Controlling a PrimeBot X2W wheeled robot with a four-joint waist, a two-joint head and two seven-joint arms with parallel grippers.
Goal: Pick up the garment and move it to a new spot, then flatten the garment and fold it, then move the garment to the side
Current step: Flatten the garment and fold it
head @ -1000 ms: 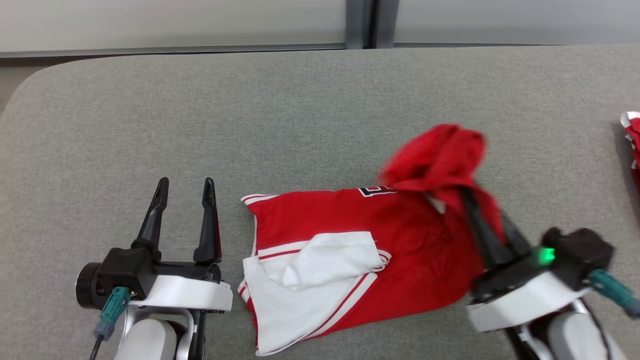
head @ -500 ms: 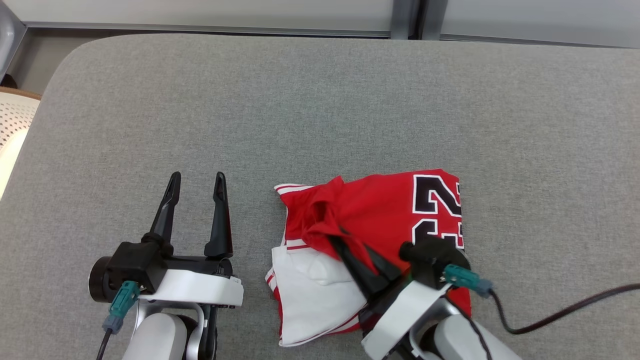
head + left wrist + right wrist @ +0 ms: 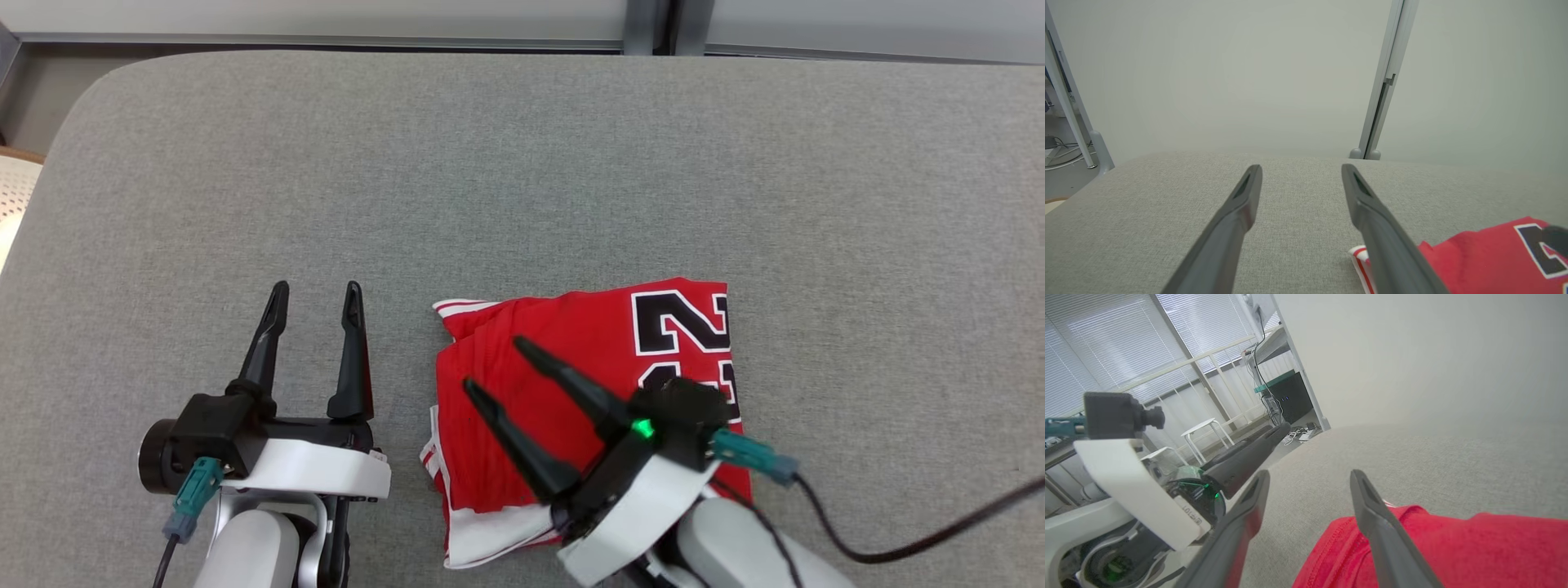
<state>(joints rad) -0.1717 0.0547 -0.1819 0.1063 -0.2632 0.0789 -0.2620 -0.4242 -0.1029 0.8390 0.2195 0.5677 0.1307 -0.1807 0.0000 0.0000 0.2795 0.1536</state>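
Noting the right tool (image 3: 492, 363) nearest us, at 5 o'clock in the head view. Its fingers are spread wide with nothing between them, pointing toward 10 o'clock over the garment (image 3: 588, 343). The tips do not touch the cloth.

The left tool (image 3: 317, 287) is at 8 o'clock, also spread and empty. It points to 12 o'clock, just beside the garment's 9 o'clock edge.

The garment is a red jersey lying as a compact folded packet near the front of the worktop (image 3: 522, 163), at 5 o'clock from its centre. A white trimmed layer pokes out at the packet's 7 o'clock corner, and a black number sits at its 2 o'clock corner. Bare grey worktop runs on toward 12 o'clock, with a pale wall beyond.

Our reading is that the fold is about done and the shift to the side remains. That move calls for a low pinch through every layer at one edge, perhaps with both tools. We would mind the white corner, which looks likeliest to spill open.
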